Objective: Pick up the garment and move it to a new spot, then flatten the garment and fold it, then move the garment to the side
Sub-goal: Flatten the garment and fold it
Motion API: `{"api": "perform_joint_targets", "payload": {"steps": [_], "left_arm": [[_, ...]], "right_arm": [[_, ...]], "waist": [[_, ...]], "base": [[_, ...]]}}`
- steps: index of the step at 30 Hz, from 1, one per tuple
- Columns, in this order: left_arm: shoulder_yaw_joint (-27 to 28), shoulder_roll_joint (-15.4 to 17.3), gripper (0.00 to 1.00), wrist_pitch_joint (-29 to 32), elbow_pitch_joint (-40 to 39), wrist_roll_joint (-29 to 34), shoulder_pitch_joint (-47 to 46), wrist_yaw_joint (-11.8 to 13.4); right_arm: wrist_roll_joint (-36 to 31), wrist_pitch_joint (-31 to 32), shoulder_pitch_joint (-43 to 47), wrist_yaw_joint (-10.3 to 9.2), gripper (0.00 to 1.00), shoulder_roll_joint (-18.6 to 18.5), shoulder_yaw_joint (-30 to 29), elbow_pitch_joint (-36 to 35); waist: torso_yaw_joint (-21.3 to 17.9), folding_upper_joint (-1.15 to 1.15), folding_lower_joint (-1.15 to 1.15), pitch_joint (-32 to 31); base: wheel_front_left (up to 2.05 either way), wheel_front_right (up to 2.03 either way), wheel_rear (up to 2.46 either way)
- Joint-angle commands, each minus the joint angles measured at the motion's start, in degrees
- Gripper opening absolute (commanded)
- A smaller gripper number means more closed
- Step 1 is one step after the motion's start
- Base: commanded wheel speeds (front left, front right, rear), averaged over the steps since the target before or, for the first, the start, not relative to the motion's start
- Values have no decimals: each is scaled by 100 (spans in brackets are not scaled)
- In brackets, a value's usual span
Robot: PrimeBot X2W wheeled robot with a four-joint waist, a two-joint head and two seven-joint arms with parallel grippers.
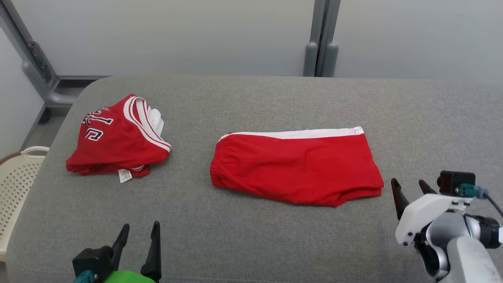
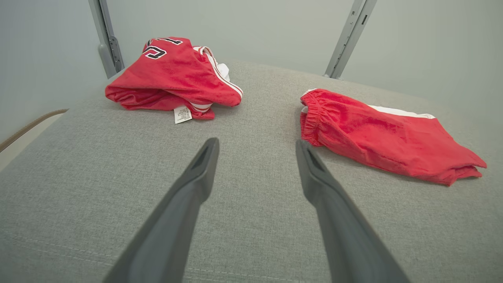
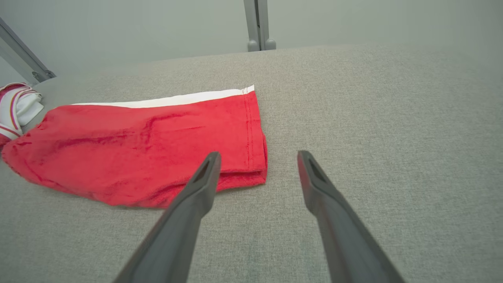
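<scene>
Two red garments lie on the grey padded table [image 1: 275,236]. Red shorts [image 1: 294,167] with a white side stripe lie folded flat in the middle, also seen as the shorts [image 2: 377,133] and the shorts [image 3: 149,153]. A red jersey [image 1: 116,137] with white trim and dark lettering sits bunched at the far left; the jersey [image 2: 173,76] shows a white label. My left gripper [image 1: 140,226] [image 2: 257,143] stands open and empty near the front edge. To the right of the shorts' hem, my right gripper [image 1: 408,182] [image 3: 258,155] is open, holding nothing.
A cream slatted basket [image 1: 17,184] stands beside the table's left edge. Grey metal posts [image 1: 322,43] rise against the pale wall behind the table. Bare grey cloth stretches to the right of the shorts and along the front.
</scene>
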Motion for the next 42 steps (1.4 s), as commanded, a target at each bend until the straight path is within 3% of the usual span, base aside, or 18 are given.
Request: {"api": "perform_joint_targets", "payload": {"steps": [1,10,24,33,42], "left_arm": [[-3,5,100,8,5,14,-134,-35],[-148,2,100,37,57,115,-413,-144],[-278,-45,100,71,133,184,-782,-263],[-305,-37,100,52,182,191,-903,-307],[-357,-80,100,16,277,169,-984,-350]], "right_arm": [[-11,260,-153,-6,100,-16,-79,-33],[-164,1693,-1148,-6,100,-193,-545,379],[-239,1464,-2206,-4,100,-628,-909,1744],[-503,2474,-2817,-4,100,-530,-1277,2221],[-791,3276,-2847,-4,100,-434,-1592,1996]], "waist": [[64,0,0,79],[332,0,0,450],[771,0,0,1119],[888,0,0,1352],[993,0,0,1457]], "base": [[0,0,0],[0,0,0],[0,0,0],[0,0,0],[0,0,0]]}}
